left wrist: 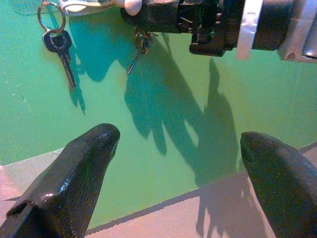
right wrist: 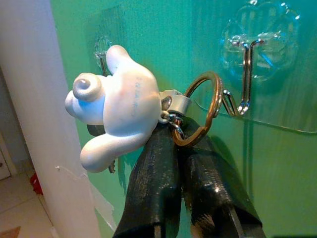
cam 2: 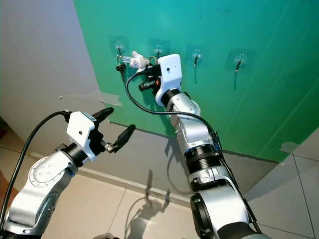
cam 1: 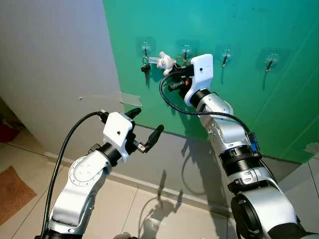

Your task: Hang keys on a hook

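Pinching the keyring (right wrist: 202,110) just under its white figure charm (right wrist: 113,105), the right gripper (right wrist: 179,148) holds the brass loop just beside the wire hook (right wrist: 243,79), ahead of its fingertips, while the left gripper (cam 1: 144,128) hangs open well below.

The green wall panel (right wrist: 148,29) looks smooth and matt. The hook (right wrist: 245,74) is bright bent metal wire on a clear, glossy plastic pad. The key ring (right wrist: 203,111) is brassy, polished metal; its white charm (right wrist: 116,106) has a pearly plastic sheen (faintly scuffed). The right gripper (right wrist: 181,163) fingers look dull black, slightly textured.
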`<state>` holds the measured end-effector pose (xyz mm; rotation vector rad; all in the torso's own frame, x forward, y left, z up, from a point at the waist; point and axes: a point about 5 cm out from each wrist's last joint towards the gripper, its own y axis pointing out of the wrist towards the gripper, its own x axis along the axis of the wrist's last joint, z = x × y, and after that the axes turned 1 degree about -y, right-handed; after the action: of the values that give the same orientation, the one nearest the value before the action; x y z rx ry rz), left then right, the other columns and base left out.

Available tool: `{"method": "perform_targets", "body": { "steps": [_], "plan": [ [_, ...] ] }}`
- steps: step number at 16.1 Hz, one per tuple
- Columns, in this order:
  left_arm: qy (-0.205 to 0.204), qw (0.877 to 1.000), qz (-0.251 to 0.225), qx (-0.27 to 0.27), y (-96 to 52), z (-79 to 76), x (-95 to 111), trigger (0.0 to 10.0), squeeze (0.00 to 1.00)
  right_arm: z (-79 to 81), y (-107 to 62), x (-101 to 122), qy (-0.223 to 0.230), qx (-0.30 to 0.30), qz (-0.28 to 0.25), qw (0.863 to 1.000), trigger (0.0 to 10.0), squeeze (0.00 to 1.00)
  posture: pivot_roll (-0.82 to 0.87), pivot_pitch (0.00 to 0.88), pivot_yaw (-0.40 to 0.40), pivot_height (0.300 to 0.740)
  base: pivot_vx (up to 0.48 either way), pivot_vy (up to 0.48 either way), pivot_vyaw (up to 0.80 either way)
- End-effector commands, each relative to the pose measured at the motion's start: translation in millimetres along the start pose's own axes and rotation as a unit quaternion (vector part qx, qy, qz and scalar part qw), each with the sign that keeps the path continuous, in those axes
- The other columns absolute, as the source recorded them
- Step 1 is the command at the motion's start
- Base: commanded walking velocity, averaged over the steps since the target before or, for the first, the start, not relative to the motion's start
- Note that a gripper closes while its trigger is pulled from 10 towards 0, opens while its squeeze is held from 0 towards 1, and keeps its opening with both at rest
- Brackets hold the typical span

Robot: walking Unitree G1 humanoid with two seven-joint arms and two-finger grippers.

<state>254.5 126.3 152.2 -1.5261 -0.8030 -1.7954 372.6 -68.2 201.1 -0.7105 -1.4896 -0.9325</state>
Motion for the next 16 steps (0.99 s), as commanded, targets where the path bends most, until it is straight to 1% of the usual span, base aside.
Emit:
{"method": "perform_targets", "body": {
  "steps": [1, 4, 7, 9, 13, 15, 16],
  "plan": [
    [0.005, 1.0, -0.001, -0.009, -0.5, -2.5, 3, 10.0, 0.0, -7.2, 2.0, 2, 0.017, -0.021, 0.008, 1.0, 10.0, 0.0, 0.03, 0.0, 0.035, 0.74, 0.0, 0.0, 0.0],
    [0.004, 1.0, -0.001, -0.01, -0.8, -2.8, 3, 10.0, 0.0, -8.0, 1.6, 0, 0.019, -0.027, 0.012, 0.999, 10.0, 0.0, 0.03, 0.0, 0.033, 0.74, 0.0, 0.0, 0.0],
    [0.004, 1.0, -0.001, -0.011, -0.3, -3.1, 3, 10.0, 0.0, -8.1, 2.2, 14, 0.027, -0.021, -0.024, 0.999, 10.0, 0.0, 0.03, 0.0, 0.037, 0.74, 0.0, 0.0, 0.0],
    [0.003, 1.0, -0.001, -0.013, 0.1, -3.5, 3, 10.0, 0.0, -9.7, 1.8, 19, 0.03, -0.024, -0.033, 0.999, 10.0, 0.0, 0.03, 0.0, 0.037, 0.74, 0.0, 0.0, 0.0],
    [0.002, 1.0, -0.001, -0.014, 0.6, -4.4, 3, 10.0, 0.0, -10.6, 0.9, 19, 0.042, -0.022, -0.031, 0.998, 10.0, 0.0, 0.03, 0.0, 0.035, 0.74, 0.0, 0.0, 0.0],
    [0.002, 1.0, -0.001, -0.014, 0.5, -4.8, 3, 10.0, 0.0, -12.1, 0.2, 18, 0.06, -0.024, -0.029, 0.997, 10.0, 0.0, 0.03, 0.0, 0.035, 0.74, 0.0, 0.0, 0.0],
    [0.001, 1.0, -0.001, -0.014, 0.5, -4.8, 2, 10.0, 0.0, -13.7, -0.2, 16, 0.075, -0.027, -0.017, 0.997, 10.0, 0.0, 0.03, 0.0, 0.035, 0.74, 0.0, 0.0, 0.0]
  ]
}}
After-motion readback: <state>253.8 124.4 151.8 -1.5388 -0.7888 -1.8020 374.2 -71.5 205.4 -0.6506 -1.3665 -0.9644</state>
